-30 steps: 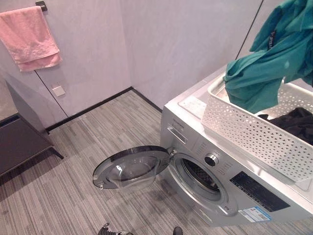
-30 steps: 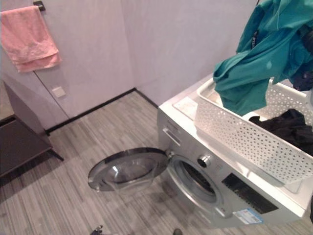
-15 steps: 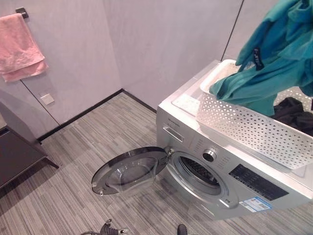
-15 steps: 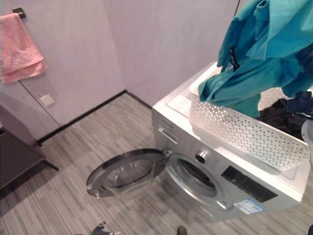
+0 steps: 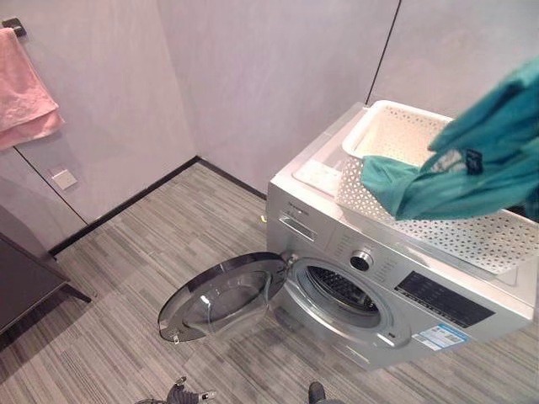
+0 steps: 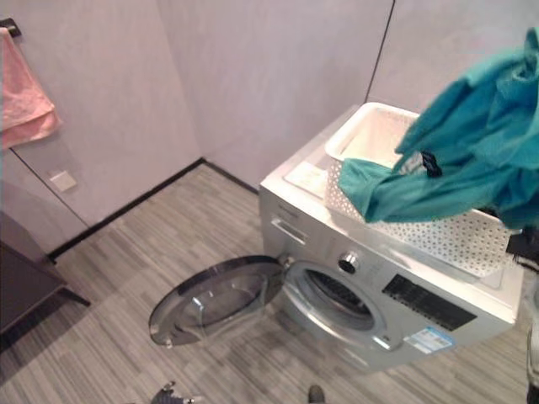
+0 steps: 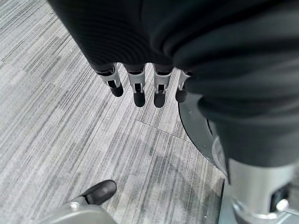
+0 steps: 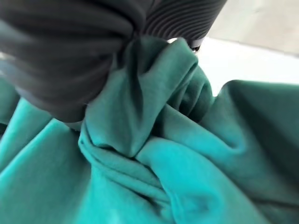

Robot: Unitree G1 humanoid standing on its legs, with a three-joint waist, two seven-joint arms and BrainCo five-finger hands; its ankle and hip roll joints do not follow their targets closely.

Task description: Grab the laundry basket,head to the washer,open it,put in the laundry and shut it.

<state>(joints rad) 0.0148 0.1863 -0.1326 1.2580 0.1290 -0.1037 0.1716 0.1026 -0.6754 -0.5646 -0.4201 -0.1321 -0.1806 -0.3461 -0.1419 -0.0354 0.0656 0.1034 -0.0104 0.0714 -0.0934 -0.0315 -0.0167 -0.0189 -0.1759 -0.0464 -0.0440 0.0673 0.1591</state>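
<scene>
A silver washer [image 5: 379, 286] stands at the right with its round door [image 5: 223, 295] swung open to the left, so the drum opening [image 5: 341, 290] shows. On its top sits a white perforated laundry basket [image 5: 396, 135]. A teal garment [image 5: 472, 168] hangs lifted over the basket's right half, its lower end draped across the front rim. In the right wrist view this teal cloth [image 8: 187, 163] is bunched up tight into my right hand [image 8: 70, 60]. My left hand [image 7: 135, 88] hangs over the floor beside the door's edge, fingers straight and holding nothing.
A pink towel [image 5: 25, 84] hangs on the left wall above a wall socket [image 5: 62, 178]. A dark cabinet [image 5: 21, 278] stands at the far left. Grey striped floor [image 5: 126, 261] lies in front of the washer door.
The camera has swung right and the whole picture has shifted. The teal garment has moved down toward the basket's front rim, uncovering the basket's far end; the dark clothes are now hidden.
</scene>
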